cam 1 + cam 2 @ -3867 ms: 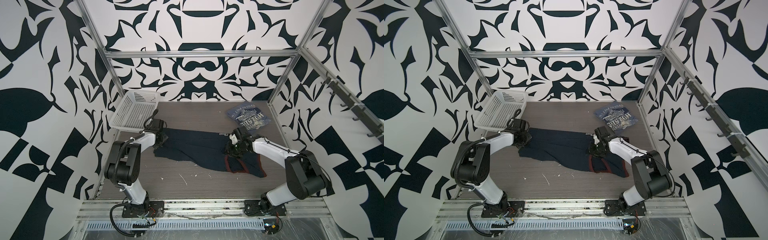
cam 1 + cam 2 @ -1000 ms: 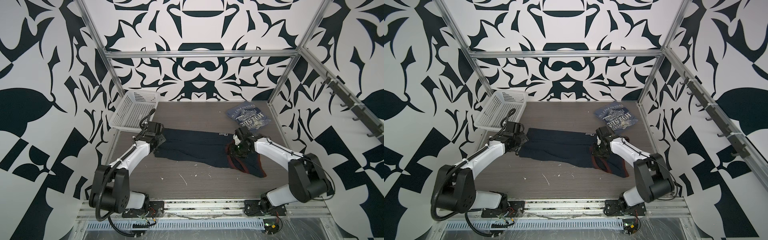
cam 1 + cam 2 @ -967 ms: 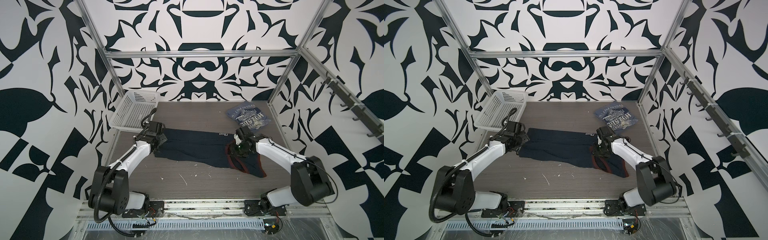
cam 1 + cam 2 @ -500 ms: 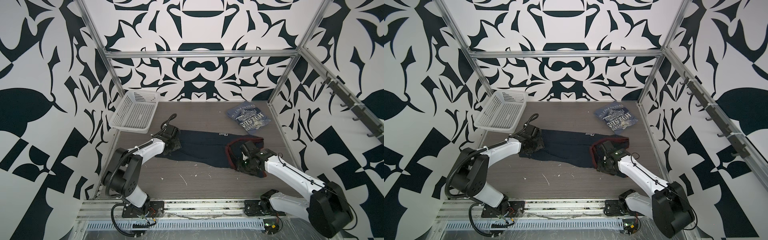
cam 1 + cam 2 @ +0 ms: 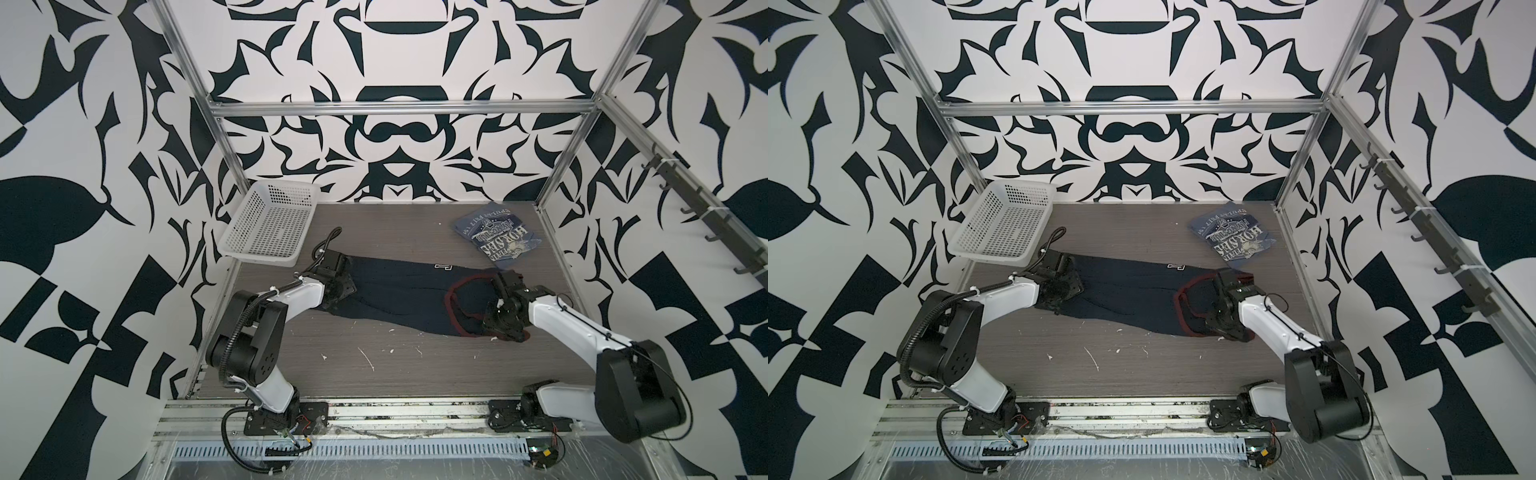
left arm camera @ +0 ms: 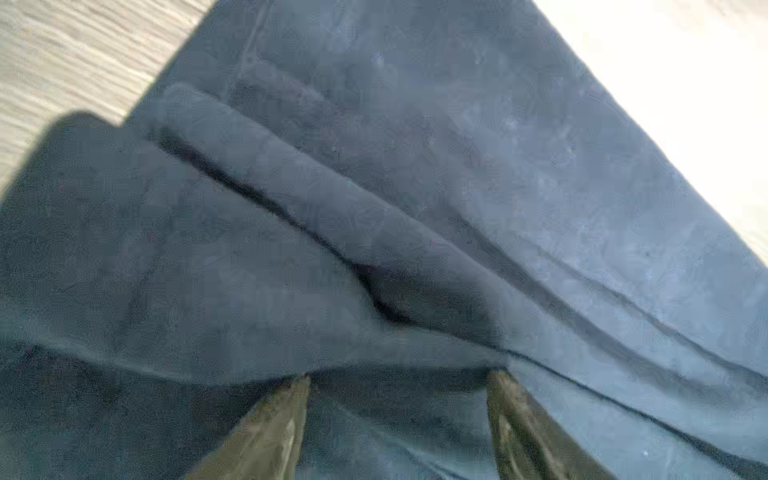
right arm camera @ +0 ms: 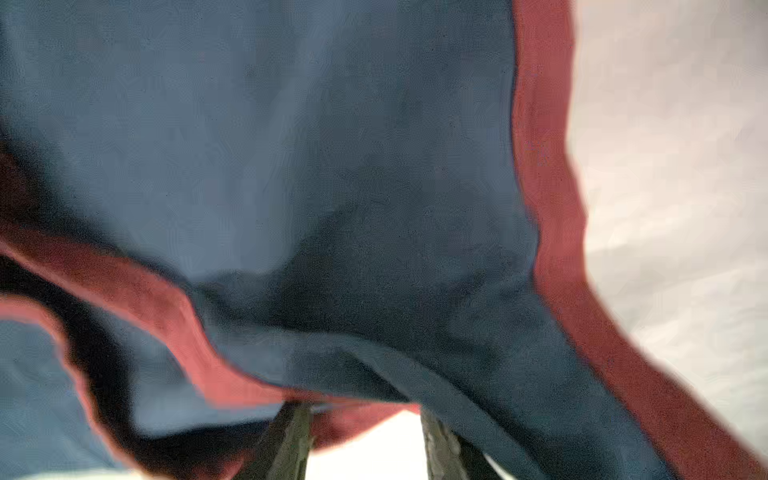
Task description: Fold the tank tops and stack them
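There are two tank tops, one white basket [image 5: 259, 257] and two grippers.

The navy top [image 5: 399, 291] lies on the table [image 5: 395, 374], in the middle. It is stretched out long from left to right, and its right end slants a bit to the near side. Its red-edged end points right and its plain end points left.

The slate-blue top [image 5: 494, 237] lies far back on the right, its near edge almost touching the navy one. Its print faces up. The basket sits at the far left.

The left gripper [image 5: 343, 291] is down on the left end of the navy top. In the left wrist view its two fingers [image 6: 286, 415] stand apart, with their tips pushed into folded navy cloth.

The right gripper [image 5: 498, 322] is on the right end, beside the loop of red edge. In the right wrist view its fingers [image 7: 291, 436] are apart too. Bare table shows between them, and the red-edged cloth lies over their tips.
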